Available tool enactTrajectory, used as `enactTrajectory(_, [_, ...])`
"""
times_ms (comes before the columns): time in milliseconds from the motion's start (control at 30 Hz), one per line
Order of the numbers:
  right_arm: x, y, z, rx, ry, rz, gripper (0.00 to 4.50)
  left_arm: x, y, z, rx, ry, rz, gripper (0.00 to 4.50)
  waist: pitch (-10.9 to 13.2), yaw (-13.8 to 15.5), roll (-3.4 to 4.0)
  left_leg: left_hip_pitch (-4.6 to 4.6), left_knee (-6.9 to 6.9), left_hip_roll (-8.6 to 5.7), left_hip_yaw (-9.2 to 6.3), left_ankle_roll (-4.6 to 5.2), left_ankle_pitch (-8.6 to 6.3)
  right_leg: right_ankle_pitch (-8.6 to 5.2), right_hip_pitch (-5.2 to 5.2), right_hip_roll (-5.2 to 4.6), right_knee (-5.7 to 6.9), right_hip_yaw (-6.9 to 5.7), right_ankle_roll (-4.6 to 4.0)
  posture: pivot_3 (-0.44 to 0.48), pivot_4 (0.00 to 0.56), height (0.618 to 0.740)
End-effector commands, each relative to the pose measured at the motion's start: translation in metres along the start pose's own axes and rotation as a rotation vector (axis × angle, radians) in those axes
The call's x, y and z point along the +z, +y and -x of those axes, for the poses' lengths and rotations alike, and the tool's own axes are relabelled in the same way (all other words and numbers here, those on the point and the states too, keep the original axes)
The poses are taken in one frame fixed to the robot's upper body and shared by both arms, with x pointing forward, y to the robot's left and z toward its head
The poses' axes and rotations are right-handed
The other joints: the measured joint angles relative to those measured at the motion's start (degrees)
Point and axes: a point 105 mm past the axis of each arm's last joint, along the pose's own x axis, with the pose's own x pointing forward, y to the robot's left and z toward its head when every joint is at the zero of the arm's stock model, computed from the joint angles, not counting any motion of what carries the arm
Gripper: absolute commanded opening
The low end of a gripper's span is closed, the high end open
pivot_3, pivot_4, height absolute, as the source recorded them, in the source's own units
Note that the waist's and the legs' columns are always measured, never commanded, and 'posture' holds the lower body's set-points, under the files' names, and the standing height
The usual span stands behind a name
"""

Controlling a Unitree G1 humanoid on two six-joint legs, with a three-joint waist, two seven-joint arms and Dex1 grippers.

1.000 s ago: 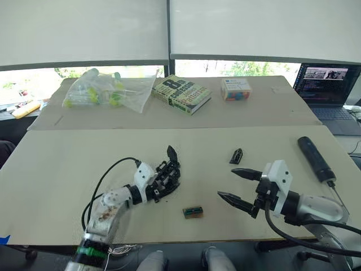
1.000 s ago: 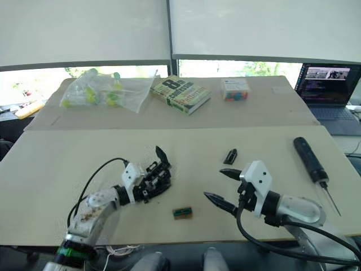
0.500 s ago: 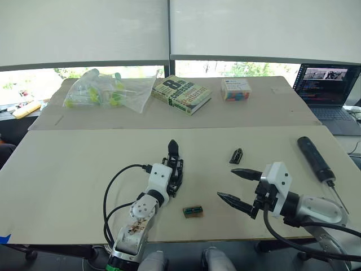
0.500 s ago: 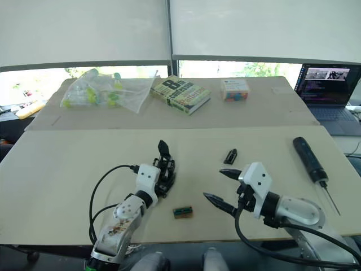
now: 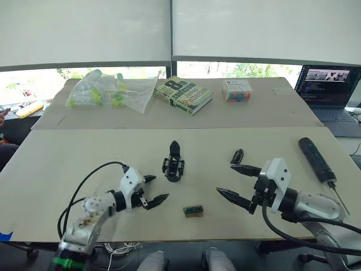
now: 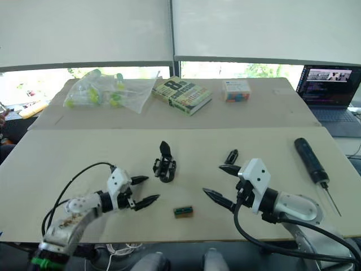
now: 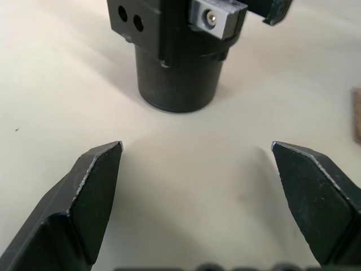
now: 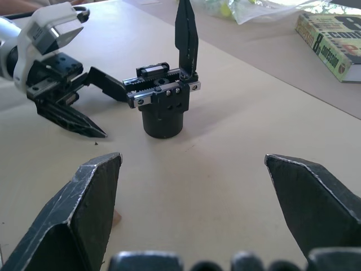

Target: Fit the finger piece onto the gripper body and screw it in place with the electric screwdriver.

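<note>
Fetching step: gripper body (image 5: 174, 165) upright ahead of spread left jaws; next, close spread left jaws on gripper body.

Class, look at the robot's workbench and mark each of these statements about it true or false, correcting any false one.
1. The gripper body stands upright on the table, held by no gripper. True.
2. The left gripper is shut on the gripper body. False: it is open and apart from it.
3. The finger piece is already fitted on the gripper body. False: it lies loose on the table near the right gripper.
4. The electric screwdriver lies on the table with no gripper on it. True.
5. The right gripper is open and holds nothing. True.
</note>
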Motion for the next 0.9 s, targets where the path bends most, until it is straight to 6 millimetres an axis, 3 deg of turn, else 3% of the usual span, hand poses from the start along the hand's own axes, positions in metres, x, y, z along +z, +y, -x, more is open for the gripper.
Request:
enactTrajectory(33, [0.009,-0.001,-0.001,-0.004,-0.033,0.040,4.50,0.008,0.004,-0.011,-0.134,-0.030,-0.067,4.48,0.00,-0.09,0.00,0.00,0.00,-0.02,-0.03,0.00,0.00,0.00,0.00,-0.02,-0.01,0.01,0.00,0.000,0.150,0.740])
enactTrajectory(133, [0.010,-0.001,-0.002,-0.006,-0.037,0.041,4.50,0.010,0.009,-0.023,-0.181,-0.036,-0.114,4.48,0.00,-0.28,-0.01,-0.01,-0.05,-0.03,-0.06,0.00,-0.01,0.29,-0.04,-0.02,-0.04,0.03,-0.46,0.000,0.150,0.740])
enactTrajectory(433, [0.007,-0.001,0.000,-0.020,-0.032,0.033,4.50,0.021,0.025,-0.049,-0.182,-0.079,-0.130,4.48,0.01,-0.35,-0.03,-0.02,-0.04,-0.03,-0.06,0.01,-0.01,0.31,-0.06,0.00,-0.04,0.04,-0.45,0.000,0.150,0.740])
enactTrajectory(533, [0.006,0.000,0.001,-0.023,-0.031,0.033,4.50,0.020,0.022,-0.048,-0.217,-0.097,-0.126,3.78,0.01,-0.54,-0.03,-0.02,-0.04,-0.03,-0.07,0.01,-0.01,0.31,-0.08,0.01,-0.04,0.04,-0.44,0.000,0.150,0.740])
enactTrajectory(633, [0.009,-0.003,0.000,-0.035,-0.048,0.046,4.50,0.021,0.021,-0.047,-0.225,-0.113,-0.117,2.34,0.01,-0.68,-0.04,-0.02,-0.07,-0.02,-0.07,0.01,-0.02,0.31,-0.10,0.00,-0.02,0.05,-0.45,0.000,0.150,0.740])
enactTrajectory(700, [0.011,-0.005,-0.001,-0.037,-0.054,0.048,4.50,0.023,0.019,-0.048,-0.232,-0.126,-0.122,2.30,0.01,-0.73,-0.03,-0.02,-0.06,-0.02,-0.08,0.01,-0.01,0.32,-0.09,0.00,-0.02,0.05,-0.45,0.000,0.150,0.740])
enactTrajectory(900, [0.012,-0.001,-0.001,-0.001,-0.048,0.067,4.50,0.055,0.006,-0.065,-0.134,-0.240,-0.044,2.30,0.03,-0.37,-0.06,-0.07,-0.04,-0.05,-0.08,0.03,-0.02,0.31,-0.10,-0.04,-0.05,0.05,-0.42,0.000,0.150,0.740])
